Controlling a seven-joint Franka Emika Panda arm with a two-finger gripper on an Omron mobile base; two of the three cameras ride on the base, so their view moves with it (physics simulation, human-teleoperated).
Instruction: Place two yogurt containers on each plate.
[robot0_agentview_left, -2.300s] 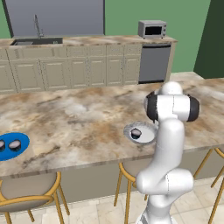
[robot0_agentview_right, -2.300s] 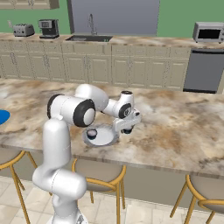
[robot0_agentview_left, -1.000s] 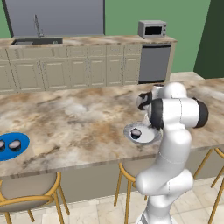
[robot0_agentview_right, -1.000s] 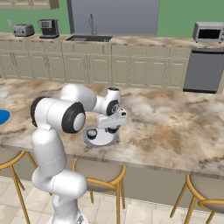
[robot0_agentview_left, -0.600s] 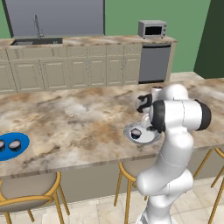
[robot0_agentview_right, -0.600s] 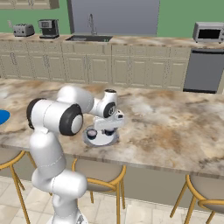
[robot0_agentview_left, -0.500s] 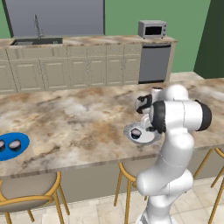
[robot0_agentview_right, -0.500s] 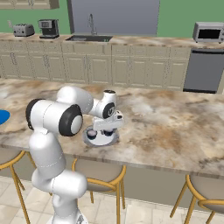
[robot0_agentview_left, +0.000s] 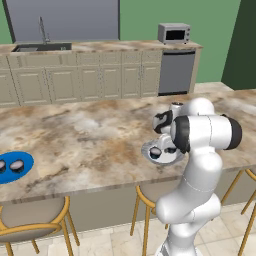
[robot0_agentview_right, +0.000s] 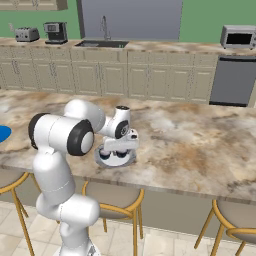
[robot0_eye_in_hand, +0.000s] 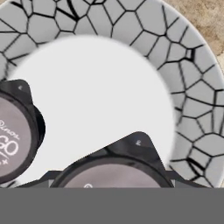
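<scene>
Two yogurt cups (robot0_agentview_left: 18, 166) sit on the blue plate (robot0_agentview_left: 27, 161) at the left, two more (robot0_agentview_right: 121, 154) sit on the grey plate (robot0_agentview_right: 131, 159) mid-frame, so little seems left; I cannot tell the jaws' state.

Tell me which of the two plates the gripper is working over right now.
The light grey-white plate with the cracked-pattern rim, near the counter's front edge beside the arm; the gripper hangs right over it. The blue plate sits far off at the counter's left end.

A home kitchen: sink (robot0_agentview_right: 101, 44), microwave (robot0_agentview_left: 173, 33), marble island (robot0_agentview_left: 90, 140) (bar stools (robot0_agentview_right: 111, 201) alongside).
</scene>
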